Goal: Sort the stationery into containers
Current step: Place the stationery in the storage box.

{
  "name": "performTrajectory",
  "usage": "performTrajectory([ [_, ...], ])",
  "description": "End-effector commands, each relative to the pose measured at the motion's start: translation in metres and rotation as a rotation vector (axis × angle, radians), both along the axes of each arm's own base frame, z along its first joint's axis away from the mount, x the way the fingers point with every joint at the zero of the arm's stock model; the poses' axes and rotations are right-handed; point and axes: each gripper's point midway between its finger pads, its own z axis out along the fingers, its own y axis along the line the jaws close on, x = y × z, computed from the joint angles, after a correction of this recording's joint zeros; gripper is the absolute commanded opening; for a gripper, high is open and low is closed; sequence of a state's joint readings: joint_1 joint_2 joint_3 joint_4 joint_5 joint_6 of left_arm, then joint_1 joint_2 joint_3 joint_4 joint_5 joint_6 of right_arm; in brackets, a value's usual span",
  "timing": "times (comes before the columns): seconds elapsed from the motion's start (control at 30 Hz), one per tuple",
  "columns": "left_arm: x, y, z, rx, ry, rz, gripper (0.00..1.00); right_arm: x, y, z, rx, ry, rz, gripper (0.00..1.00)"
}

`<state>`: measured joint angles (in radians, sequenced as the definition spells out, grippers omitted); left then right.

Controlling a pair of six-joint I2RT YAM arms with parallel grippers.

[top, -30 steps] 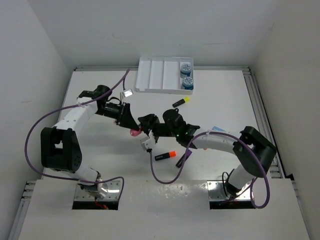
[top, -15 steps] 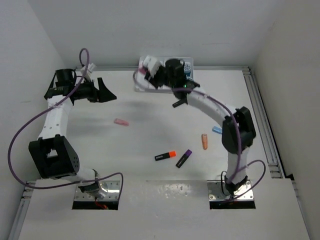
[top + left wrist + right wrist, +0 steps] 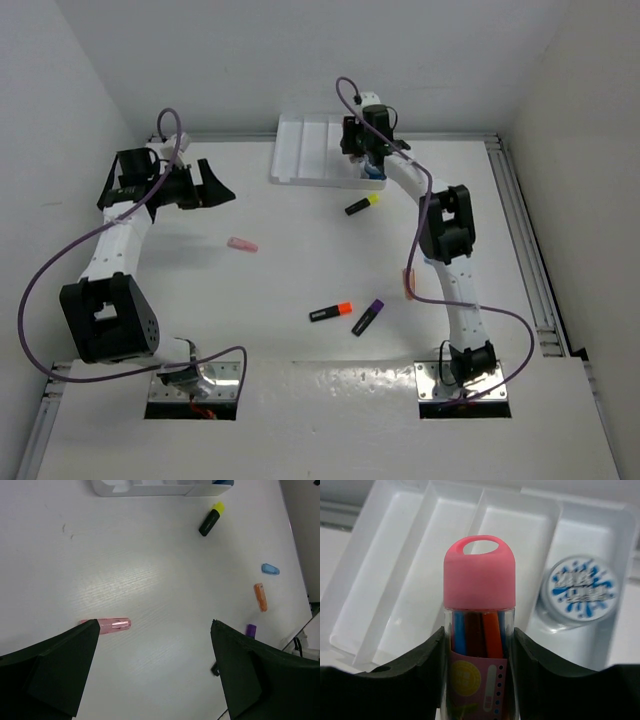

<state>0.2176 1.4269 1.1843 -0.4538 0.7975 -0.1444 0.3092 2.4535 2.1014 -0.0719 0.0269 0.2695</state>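
The white table [image 3: 200,290] carries a white tray [image 3: 300,150] of four long compartments at its far edge. The right gripper [image 3: 479,650] reaches over this tray, its fingers [image 3: 427,665] closed on a clear tube with a pink cap [image 3: 479,580] that holds coloured sticks. The tube sits above the middle compartments, and contact with the tray cannot be told. The left gripper [image 3: 154,623] hovers over the table's left side with its fingers spread wide and nothing between them. A yellow-ended highlighter [image 3: 362,204] lies just in front of the tray. An orange-ended highlighter [image 3: 330,312] and a purple-ended highlighter [image 3: 368,317] lie near each other toward the near edge. A pink stick [image 3: 112,625] lies alone at mid-left. A peach stick [image 3: 260,596] lies near a small blue piece [image 3: 270,569]. A blue-and-white round piece [image 3: 579,590] rests in the tray's rightmost compartment.
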Motion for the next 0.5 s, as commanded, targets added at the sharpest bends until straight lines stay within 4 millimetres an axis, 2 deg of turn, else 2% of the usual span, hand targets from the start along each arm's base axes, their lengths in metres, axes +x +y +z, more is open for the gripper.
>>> performTrajectory([
  [0.0,0.006,0.002,-0.002,-0.004,-0.022,0.012,1.00,0.016,0.027,0.044,0.143,-0.098,-0.020,0.00],
  [0.07,0.005,0.002,-0.010,-0.008,-0.004,0.012,1.00,0.017,0.029,0.036,0.165,-0.080,-0.026,0.00],
  [0.47,-0.008,0.007,-0.035,-0.030,0.064,0.032,1.00,0.019,0.071,0.029,0.399,-0.060,-0.078,0.00],
])
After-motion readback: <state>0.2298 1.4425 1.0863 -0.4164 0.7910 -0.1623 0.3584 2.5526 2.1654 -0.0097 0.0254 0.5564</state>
